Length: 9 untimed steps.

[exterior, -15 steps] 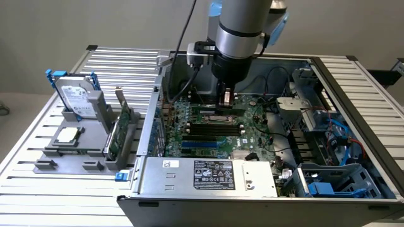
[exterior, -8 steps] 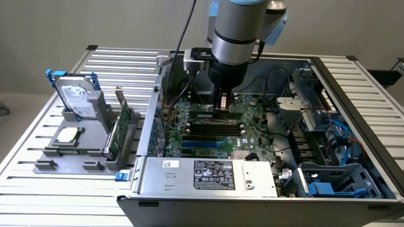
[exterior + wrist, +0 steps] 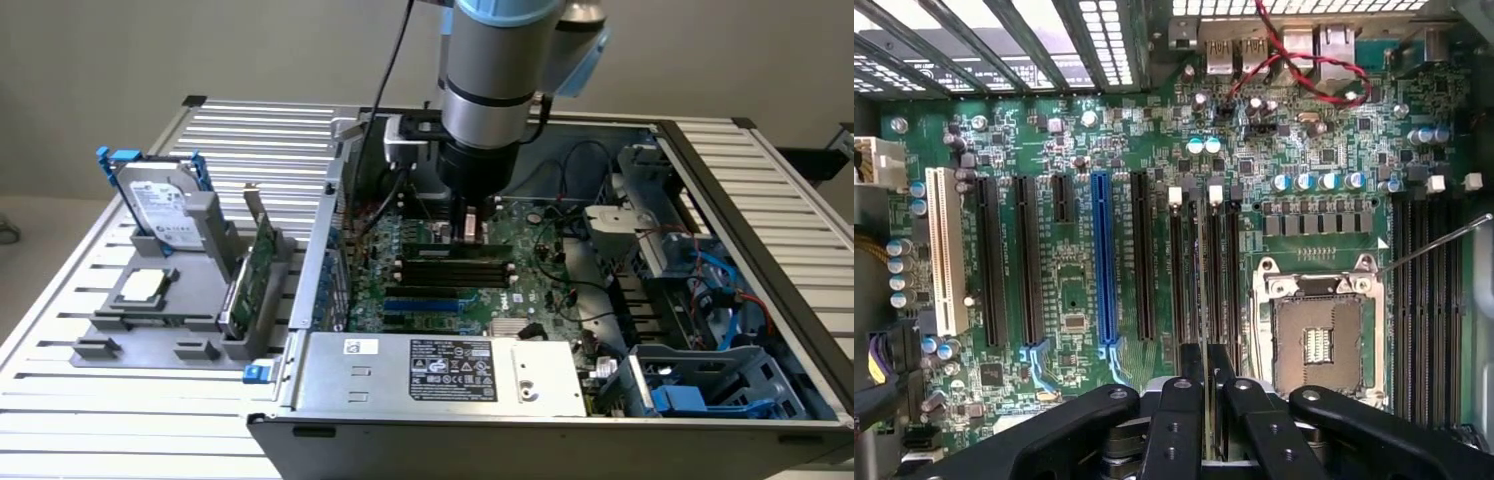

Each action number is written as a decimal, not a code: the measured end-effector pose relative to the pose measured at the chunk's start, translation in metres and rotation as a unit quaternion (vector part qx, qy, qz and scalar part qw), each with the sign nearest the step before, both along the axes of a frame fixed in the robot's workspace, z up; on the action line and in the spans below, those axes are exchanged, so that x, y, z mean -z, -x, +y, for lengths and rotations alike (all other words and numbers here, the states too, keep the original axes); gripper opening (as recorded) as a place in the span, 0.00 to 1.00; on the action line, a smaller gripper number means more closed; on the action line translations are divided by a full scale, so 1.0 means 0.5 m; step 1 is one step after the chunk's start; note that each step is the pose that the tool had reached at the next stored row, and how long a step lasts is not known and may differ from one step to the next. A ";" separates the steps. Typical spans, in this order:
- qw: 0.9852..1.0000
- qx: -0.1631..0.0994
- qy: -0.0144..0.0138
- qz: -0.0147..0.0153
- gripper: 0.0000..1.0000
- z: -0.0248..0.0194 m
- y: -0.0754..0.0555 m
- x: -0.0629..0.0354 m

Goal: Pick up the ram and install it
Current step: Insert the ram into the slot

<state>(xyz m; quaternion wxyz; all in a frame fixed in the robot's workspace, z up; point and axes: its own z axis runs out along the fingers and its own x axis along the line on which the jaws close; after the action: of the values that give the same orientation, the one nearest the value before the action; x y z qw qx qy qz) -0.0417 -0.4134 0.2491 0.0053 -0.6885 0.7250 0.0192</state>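
Observation:
My gripper [image 3: 467,228] reaches down into the open computer case, over the motherboard [image 3: 1074,150]. It is shut on the ram [image 3: 1202,290], which the wrist view shows edge-on as a thin vertical strip between the black fingers [image 3: 1179,420]. The ram hangs right over the row of black memory slots [image 3: 1219,270], in line with one of them. From the exterior view, the ram [image 3: 451,250] is a short green strip under the gripper, low at the slots [image 3: 454,270]. Whether it is seated in the slot I cannot tell.
A CPU socket [image 3: 1319,330] sits beside the slots, with red cables [image 3: 1294,60] beyond. Long expansion slots, one blue [image 3: 1101,260], lie on the other side. The power supply [image 3: 441,370] fills the case front. On the exterior view's left, a stand holds a hard drive [image 3: 160,205] and a green card [image 3: 254,270].

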 end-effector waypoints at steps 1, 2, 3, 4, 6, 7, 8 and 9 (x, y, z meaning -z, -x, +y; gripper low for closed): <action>1.000 0.000 0.000 -0.001 0.15 -0.0002 0.000 0.003; 1.000 0.000 0.000 -0.002 0.15 -0.0004 0.000 0.007; 1.000 0.000 0.000 -0.002 0.15 -0.0007 0.000 0.011; 1.000 0.000 0.000 -0.002 0.15 -0.0010 0.000 0.014; 1.000 0.000 0.001 -0.002 0.15 -0.0016 0.000 0.021; 1.000 0.000 0.001 -0.002 0.15 -0.0017 0.000 0.025; 1.000 0.000 0.002 -0.002 0.15 -0.0020 0.000 0.029; 1.000 0.000 0.002 -0.002 0.15 -0.0022 0.000 0.032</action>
<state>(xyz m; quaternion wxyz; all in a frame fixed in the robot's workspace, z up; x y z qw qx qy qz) -0.0417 -0.4145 0.2329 0.0056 -0.6885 0.7250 0.0161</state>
